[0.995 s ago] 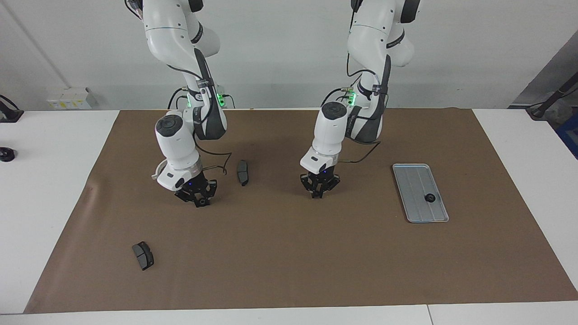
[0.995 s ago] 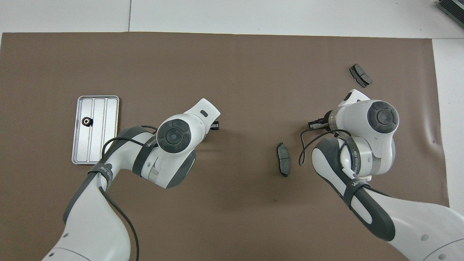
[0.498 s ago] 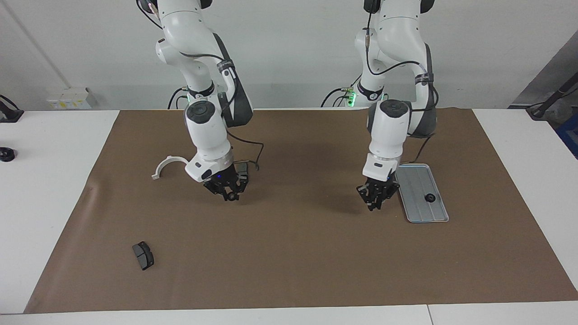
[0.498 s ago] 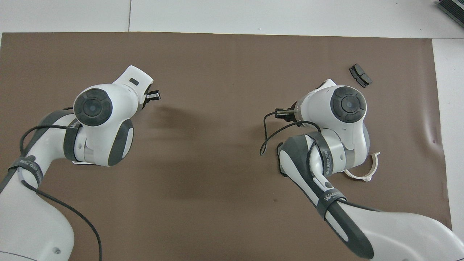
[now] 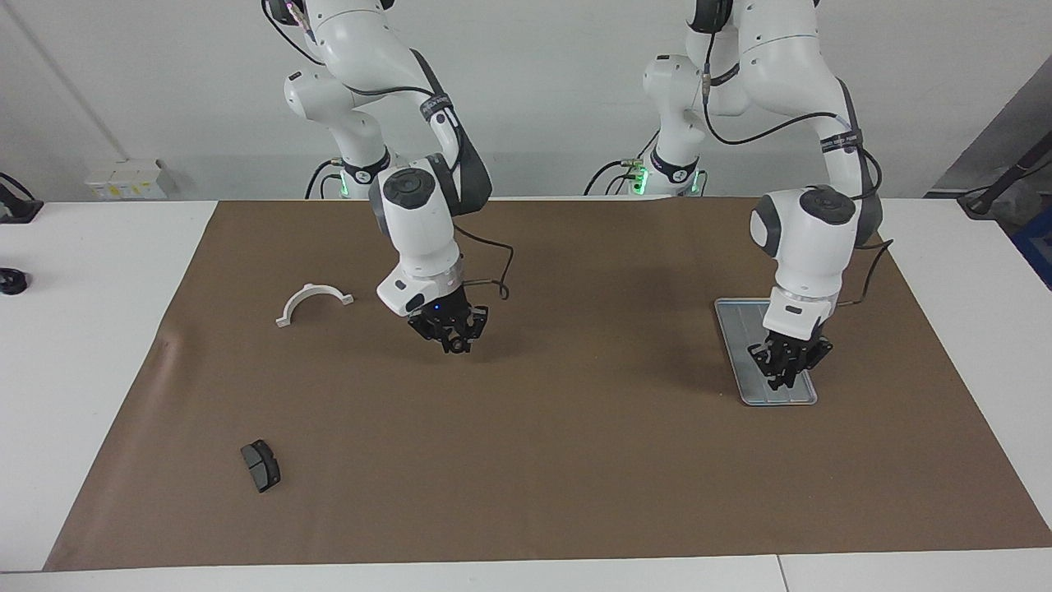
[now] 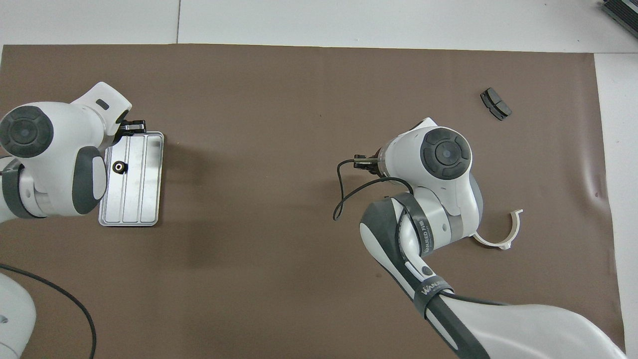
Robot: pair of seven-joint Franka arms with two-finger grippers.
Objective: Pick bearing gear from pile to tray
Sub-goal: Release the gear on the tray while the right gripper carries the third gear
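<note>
Bearing gear point(image 6: 118, 167): small black ring in tray point(image 6: 149, 199), under left gripper point(image 5: 782, 376) tips.
Left gripper: partly open.
Right gripper point(image 5: 454, 339): cannot tell.
Handling: likely light, rigid, rolls; pinch across rim.

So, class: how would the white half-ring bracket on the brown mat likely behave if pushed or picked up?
The white half-ring plastic bracket looks thin and moulded, so probably light and stiff. It lies flat on the brown paper mat, so it would likely slide or pivot, not roll. Its open arc and small end tabs may make it swing in a grip.

Ridged metal tray point(image 5: 744, 345) (dull sheen) — matt brown paper mat point(image 5: 559, 460).
</note>
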